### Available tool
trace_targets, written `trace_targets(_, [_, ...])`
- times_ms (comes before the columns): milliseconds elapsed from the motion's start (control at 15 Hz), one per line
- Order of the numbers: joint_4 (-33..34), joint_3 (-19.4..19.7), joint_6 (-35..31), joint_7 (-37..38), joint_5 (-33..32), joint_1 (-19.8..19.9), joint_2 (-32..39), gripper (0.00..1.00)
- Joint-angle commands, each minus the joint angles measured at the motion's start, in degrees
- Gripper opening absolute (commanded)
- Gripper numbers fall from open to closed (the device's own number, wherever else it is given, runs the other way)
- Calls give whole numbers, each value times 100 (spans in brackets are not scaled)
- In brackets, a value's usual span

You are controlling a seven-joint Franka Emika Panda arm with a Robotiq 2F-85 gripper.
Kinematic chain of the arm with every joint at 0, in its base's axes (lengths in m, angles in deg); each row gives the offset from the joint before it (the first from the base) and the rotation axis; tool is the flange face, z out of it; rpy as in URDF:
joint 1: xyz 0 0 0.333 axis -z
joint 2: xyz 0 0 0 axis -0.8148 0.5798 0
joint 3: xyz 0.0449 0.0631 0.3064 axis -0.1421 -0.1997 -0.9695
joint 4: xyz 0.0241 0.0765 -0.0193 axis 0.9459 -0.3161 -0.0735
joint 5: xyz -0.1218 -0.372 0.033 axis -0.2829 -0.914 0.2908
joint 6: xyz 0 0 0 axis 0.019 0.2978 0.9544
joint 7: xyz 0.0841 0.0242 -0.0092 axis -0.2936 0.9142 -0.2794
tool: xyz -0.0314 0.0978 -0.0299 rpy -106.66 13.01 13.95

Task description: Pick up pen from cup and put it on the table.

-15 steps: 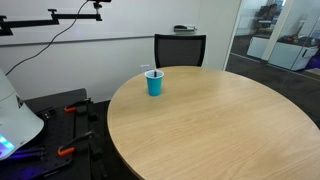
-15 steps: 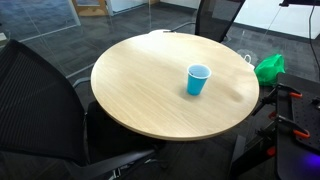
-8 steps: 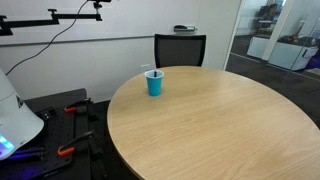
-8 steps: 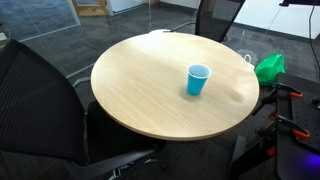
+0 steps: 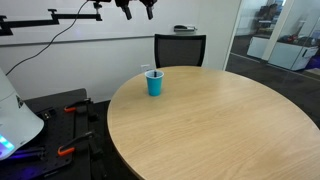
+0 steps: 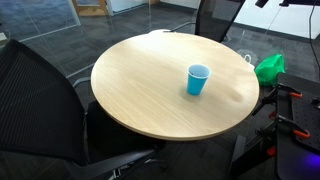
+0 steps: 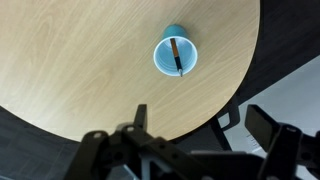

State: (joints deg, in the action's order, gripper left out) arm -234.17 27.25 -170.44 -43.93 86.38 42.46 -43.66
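While my end effector (image 7: 198,115) hangs high, spread and empty, the pen (image 7: 177,55) sits inside the cup (image 7: 158,60) near the table (image 7: 80,60) edge, and, judging it light, stiff and slick, I'd pinch its top end without nudging the tippy cup.

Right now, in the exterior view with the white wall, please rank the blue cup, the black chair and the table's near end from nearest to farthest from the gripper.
1. Blue cup, on the table's far side: nearest.
2. Black chair, behind the table.
3. Table's near end, at the bottom: farthest.
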Motion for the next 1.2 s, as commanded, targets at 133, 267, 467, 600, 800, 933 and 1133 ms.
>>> trace_targets(133, [255, 37, -327, -875, 434, -215, 1010, 100])
trace_targets(267, [363, -47, -342, -1033, 480, -157, 1375, 100])
trace_targets(467, [554, -272, -394, -1021, 317, -7, 1880, 100])
trace_targets(600, [379, -381, -269, -959, 369, 107, 1665, 100])
trace_targets(800, [420, -492, -270, -949, 364, 182, 1813, 100])
trace_targets(933, [421, -486, -270, -947, 363, 203, 1783, 100])
trace_targets(1133, [430, -454, -216, -1113, 378, 195, 1785, 100])
